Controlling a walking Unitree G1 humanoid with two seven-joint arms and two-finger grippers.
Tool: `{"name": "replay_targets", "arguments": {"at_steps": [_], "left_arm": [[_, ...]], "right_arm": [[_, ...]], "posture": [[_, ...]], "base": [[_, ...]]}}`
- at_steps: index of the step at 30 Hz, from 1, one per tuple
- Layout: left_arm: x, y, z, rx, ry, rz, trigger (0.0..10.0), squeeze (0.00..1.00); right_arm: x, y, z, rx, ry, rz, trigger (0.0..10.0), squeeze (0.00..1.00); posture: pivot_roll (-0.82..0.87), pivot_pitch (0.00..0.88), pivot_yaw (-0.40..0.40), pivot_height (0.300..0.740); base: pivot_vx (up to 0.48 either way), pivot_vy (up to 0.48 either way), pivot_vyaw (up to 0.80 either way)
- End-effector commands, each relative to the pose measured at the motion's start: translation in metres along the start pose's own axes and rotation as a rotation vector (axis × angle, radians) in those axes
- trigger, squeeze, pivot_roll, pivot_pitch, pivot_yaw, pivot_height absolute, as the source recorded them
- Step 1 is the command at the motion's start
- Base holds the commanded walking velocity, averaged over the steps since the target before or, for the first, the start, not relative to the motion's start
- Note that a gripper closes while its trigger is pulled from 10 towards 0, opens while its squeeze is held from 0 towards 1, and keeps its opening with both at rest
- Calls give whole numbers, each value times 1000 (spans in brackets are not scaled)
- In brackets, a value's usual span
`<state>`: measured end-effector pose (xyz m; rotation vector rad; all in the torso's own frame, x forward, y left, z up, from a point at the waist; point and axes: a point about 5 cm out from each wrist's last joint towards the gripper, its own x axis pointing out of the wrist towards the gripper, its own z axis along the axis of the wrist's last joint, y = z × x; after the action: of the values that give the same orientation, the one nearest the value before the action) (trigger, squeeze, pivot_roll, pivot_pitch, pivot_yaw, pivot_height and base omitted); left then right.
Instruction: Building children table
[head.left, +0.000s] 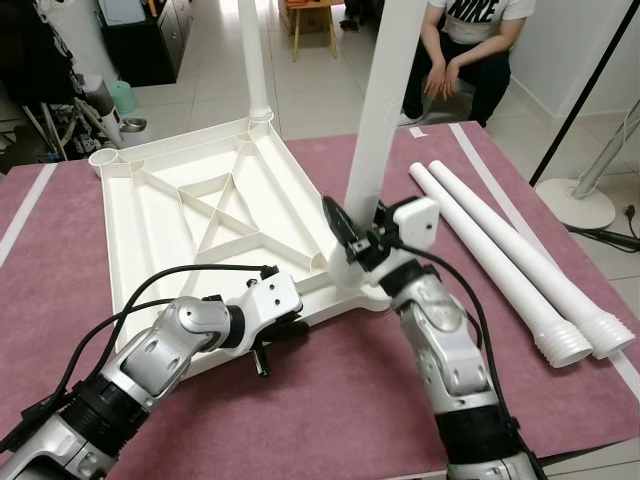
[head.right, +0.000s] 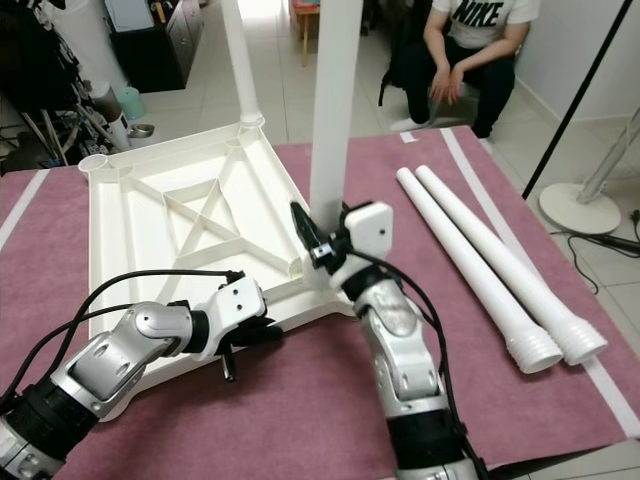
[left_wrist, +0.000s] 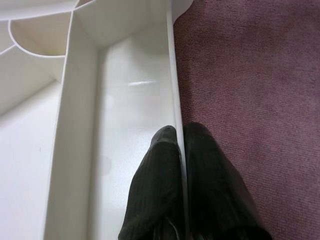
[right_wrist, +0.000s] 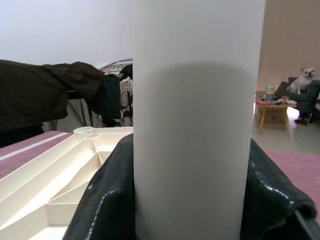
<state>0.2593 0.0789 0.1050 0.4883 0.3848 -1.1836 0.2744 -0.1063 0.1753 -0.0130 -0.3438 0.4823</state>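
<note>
The upturned white ribbed plastic tabletop lies on the maroon worktop, its rim pinched by the left gripper while the right gripper clasps an upright white tubular leg with its fingers.

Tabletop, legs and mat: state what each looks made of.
Tabletop: likely moulded plastic, cream, smooth with a slight sheen; thin ribs and round corner sockets.
Legs: seemingly matching plastic tubes, white, with ridged ends.
Mat: apparently carpet-like fabric, maroon, matte, with a fine nubbly texture.
</note>
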Motion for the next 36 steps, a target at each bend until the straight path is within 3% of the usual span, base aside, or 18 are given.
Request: {"name": "replay_targets", "arguments": {"at_steps": [1, 10, 11, 21, 30, 36], "left_arm": [[1, 5, -11, -9, 65, 69, 10000, 0], [0, 11, -11, -30, 60, 82, 10000, 0], [-3, 13, -14, -38, 65, 88, 10000, 0], [-8, 14, -18, -56, 71, 87, 10000, 0], [-11, 13, -19, -63, 70, 79, 10000, 0], [-10, 13, -19, -68, 67, 84, 10000, 0]], "right_arm": [[-3, 1, 1, -16, -2, -6, 10000, 0], [-14, -12, -9, -75, 43, -65, 10000, 0], [-13, -19, -11, -90, 46, -84, 10000, 0], [-3, -27, -13, -110, 46, -84, 10000, 0], [10, -13, -19, -76, 39, 5, 10000, 0], [7, -6, -25, -43, 63, 53, 10000, 0]], "posture": [[-8, 0, 133, 740], [-17, 0, 152, 740], [-17, 0, 157, 740], [-16, 0, 171, 740], [-4, 0, 176, 740], [6, 0, 164, 740]], "base": [[0, 0, 0], [0, 0, 0], [0, 0, 0], [0, 0, 0], [0, 0, 0], [0, 0, 0]]}}
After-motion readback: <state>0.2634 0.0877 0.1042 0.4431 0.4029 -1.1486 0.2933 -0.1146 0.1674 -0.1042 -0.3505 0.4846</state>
